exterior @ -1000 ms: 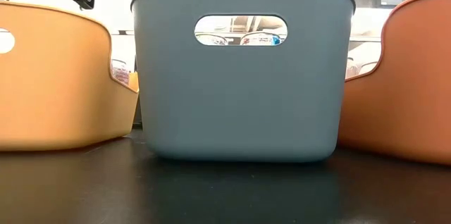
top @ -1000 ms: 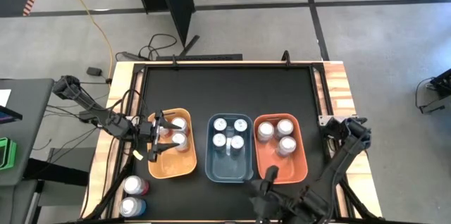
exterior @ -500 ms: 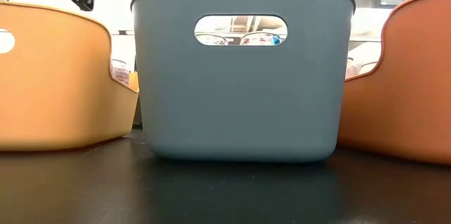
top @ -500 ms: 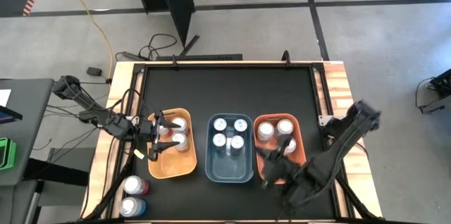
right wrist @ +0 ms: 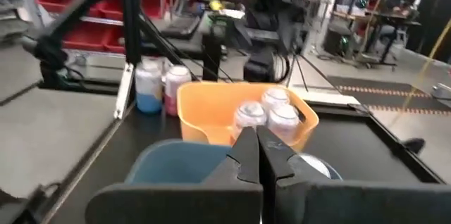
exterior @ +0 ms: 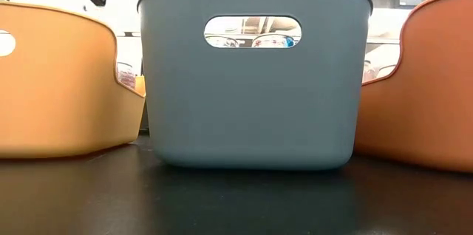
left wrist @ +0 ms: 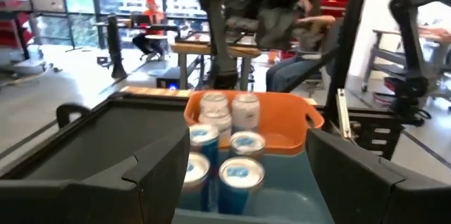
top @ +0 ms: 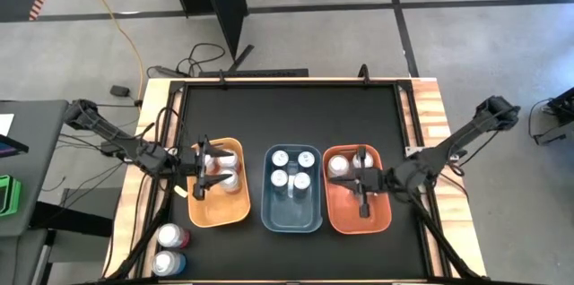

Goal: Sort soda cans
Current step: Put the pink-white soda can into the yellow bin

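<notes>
Soda cans stand in three bins. In the high view three show in the orange bin (top: 218, 218), several in the blue bin (top: 291, 218), and two in the red-orange bin (top: 377, 218), partly under my right arm. Two more cans (top: 168, 249) stand on the table's near left corner. My left gripper (top: 208, 171) hovers open over the orange bin; in its wrist view the open fingers frame the blue bin's cans (left wrist: 239, 175). My right gripper (top: 357, 181) is shut over the red-orange bin, its tips together in the wrist view (right wrist: 257, 143).
The three bins sit side by side across the near half of the black table (top: 287, 115), whose far half is bare. In the low view the blue bin (exterior: 251, 102) fills the middle between the orange bin (exterior: 59, 87) and the red-orange bin (exterior: 421, 94).
My right arm has swung from the table's near edge, in front of the bins, toward the far right and now reaches in from the right side over the red-orange bin. My left gripper has risen a little above the orange bin.
</notes>
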`<state>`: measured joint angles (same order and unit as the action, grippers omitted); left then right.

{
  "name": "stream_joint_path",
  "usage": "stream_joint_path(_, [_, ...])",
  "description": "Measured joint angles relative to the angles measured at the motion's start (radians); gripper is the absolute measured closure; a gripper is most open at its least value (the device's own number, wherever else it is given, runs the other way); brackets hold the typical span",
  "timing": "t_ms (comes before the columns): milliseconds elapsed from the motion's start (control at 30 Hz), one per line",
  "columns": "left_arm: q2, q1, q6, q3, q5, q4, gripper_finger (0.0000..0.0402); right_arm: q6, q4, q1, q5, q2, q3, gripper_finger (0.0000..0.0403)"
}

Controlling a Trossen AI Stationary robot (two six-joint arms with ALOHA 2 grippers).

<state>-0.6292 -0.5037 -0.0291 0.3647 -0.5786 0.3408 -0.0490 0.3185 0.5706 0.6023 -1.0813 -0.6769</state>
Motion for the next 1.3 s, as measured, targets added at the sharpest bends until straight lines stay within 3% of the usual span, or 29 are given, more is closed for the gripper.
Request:
stream_joint_path(133, [-0.077, -0.028, 0.037, 0.173, -0.032, -0.206, 0.0127, -0.009, 0.0, -0.008, -0.003, 0.025, 0.028, 0.0403])
stream_joint_path(233, [-0.196, -0.038, 0.006, 0.38, -0.131, -0.484, 0.0142, -0.059, 0.023, -0.015, -0.007, 0.025, 0.027, 0.0403])
stream_joint_path(333, [-0.347, -0.038, -0.083, 0.615, -0.154, -0.792, 0.0159, -0.083, 0.022, -0.02, -0.006, 0.024, 0.027, 0.0403])
stream_joint_path(500, [-0.575, -0.038, -0.442, 0.99, -0.12, -1.425, 0.0187, -0.111, -0.004, -0.026, -0.006, 0.024, 0.027, 0.0403])
stream_joint_path(600, [-0.675, -0.039, -0.701, 1.145, -0.017, -1.764, 0.02, -0.139, 0.007, -0.026, -0.006, 0.025, 0.027, 0.0403])
stream_joint_path(667, [-0.724, -0.054, -0.824, 1.199, 0.093, -1.904, 0.0207, -0.144, 0.005, -0.026, -0.007, 0.025, 0.027, 0.0403])
stream_joint_path(767, [-0.748, -0.094, -0.883, 1.206, 0.266, -1.889, 0.0216, -0.147, -0.001, -0.023, -0.007, 0.025, 0.027, 0.0401])
stream_joint_path(933, [-0.767, -0.185, -1.081, 1.197, 0.448, -1.915, 0.0222, -0.146, -0.012, -0.021, -0.012, 0.024, 0.027, 0.04])
stream_joint_path(1167, [-0.799, -0.372, -1.393, 1.145, 0.618, -1.912, 0.0217, -0.165, -0.007, -0.022, -0.014, 0.024, 0.027, 0.0399])
stream_joint_path(1300, [-0.823, -0.463, -1.544, 1.116, 0.707, -1.882, 0.0183, -0.21, 0.014, -0.023, -0.014, 0.024, 0.027, 0.0399])
